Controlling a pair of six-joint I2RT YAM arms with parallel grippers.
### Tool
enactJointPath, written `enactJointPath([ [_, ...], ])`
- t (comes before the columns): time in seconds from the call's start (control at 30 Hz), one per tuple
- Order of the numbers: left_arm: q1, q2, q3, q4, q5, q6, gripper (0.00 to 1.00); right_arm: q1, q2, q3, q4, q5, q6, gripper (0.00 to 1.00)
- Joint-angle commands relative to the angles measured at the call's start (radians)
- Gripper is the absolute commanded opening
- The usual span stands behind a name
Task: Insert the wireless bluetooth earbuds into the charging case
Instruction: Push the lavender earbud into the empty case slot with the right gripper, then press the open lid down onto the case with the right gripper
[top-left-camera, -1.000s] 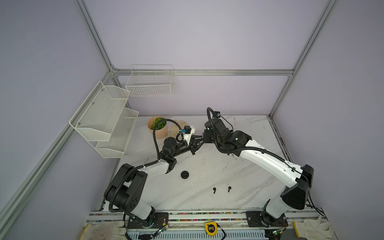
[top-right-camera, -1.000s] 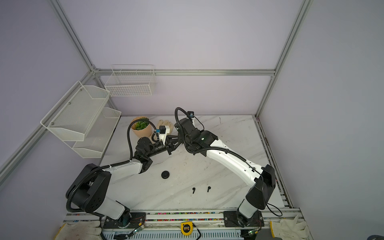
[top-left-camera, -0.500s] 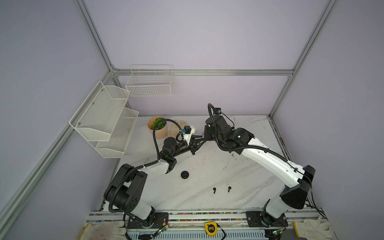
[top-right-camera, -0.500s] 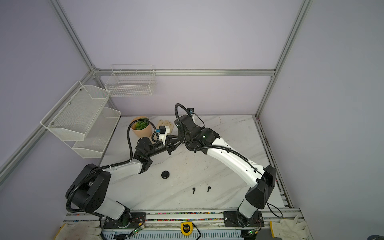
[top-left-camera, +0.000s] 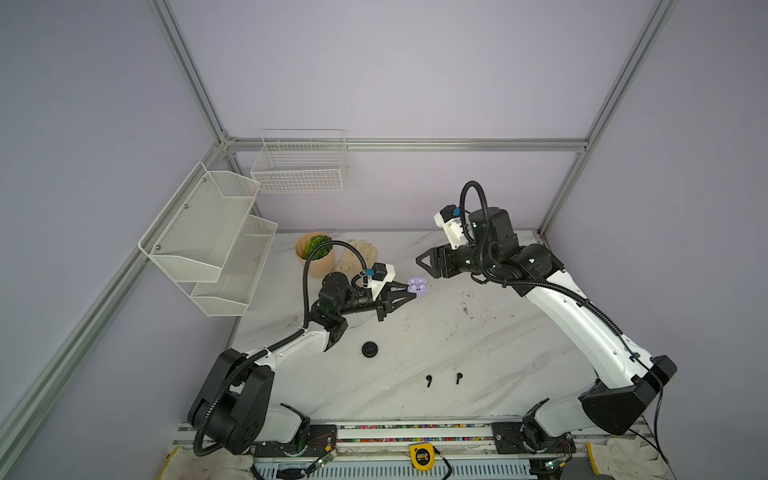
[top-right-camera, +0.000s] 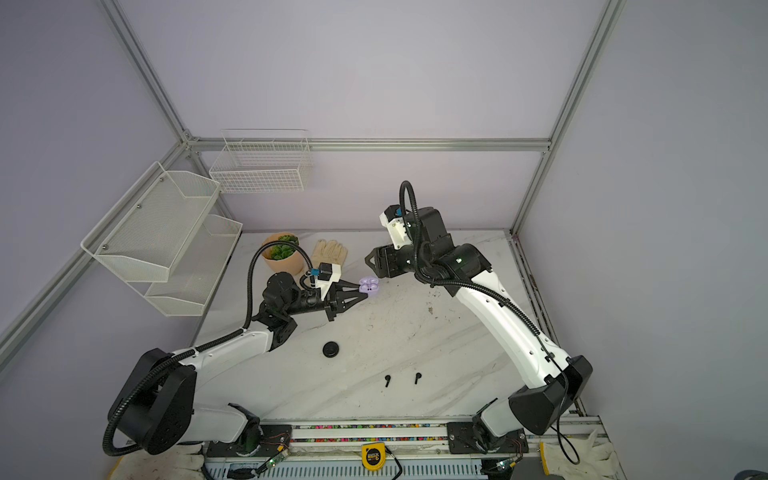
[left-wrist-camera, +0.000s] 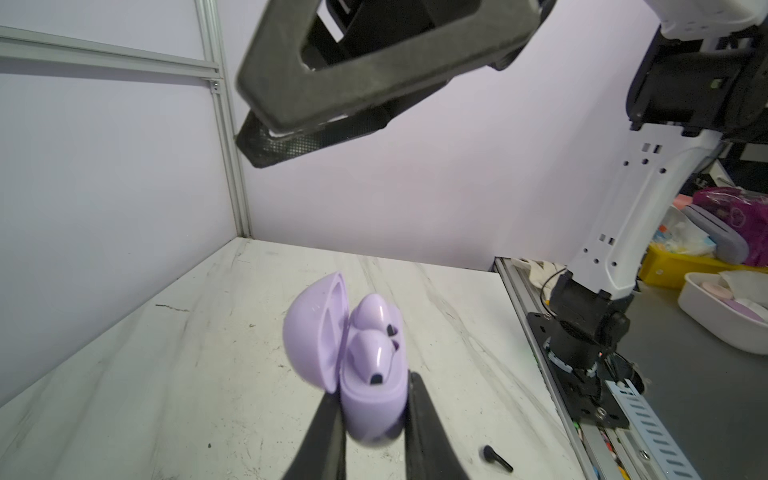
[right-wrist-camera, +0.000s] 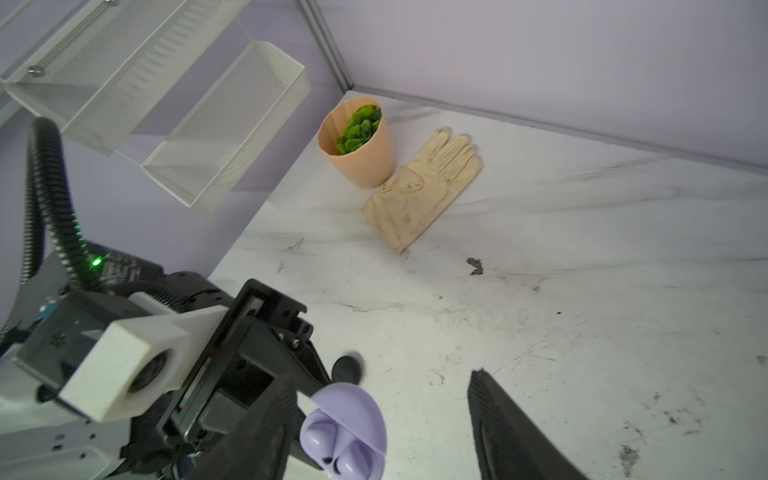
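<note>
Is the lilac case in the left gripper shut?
No, in the left wrist view the lilac case held by the left gripper has its lid open, both lilac earbuds sitting inside.

The right gripper (top-left-camera: 419, 259) is opening wide and pulling back, up and to the right, away from the case (top-left-camera: 417, 286). The case is no longer hiding under it.

L claw (left-wrist-camera: 372, 395) pinched tight, R claw (right-wrist-camera: 380, 378) jaws apart.
</note>
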Motion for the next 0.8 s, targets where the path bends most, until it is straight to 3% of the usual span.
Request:
enactJointPath([
  [0.0,0.007,-0.014,0.094,-0.069,0.089,0.057,0.0,-0.019,-0.021,-0.05,0.003,-0.241,-0.039,0.71],
  [0.43,0.007,0.001,0.098,-0.048,0.136,0.029,0.0,-0.059,-0.004,-0.171,0.022,-0.389,-0.062,0.77],
  [0.77,0.007,0.011,0.095,-0.026,0.13,0.001,0.0,-0.058,-0.019,-0.208,0.052,-0.498,-0.057,0.65],
])
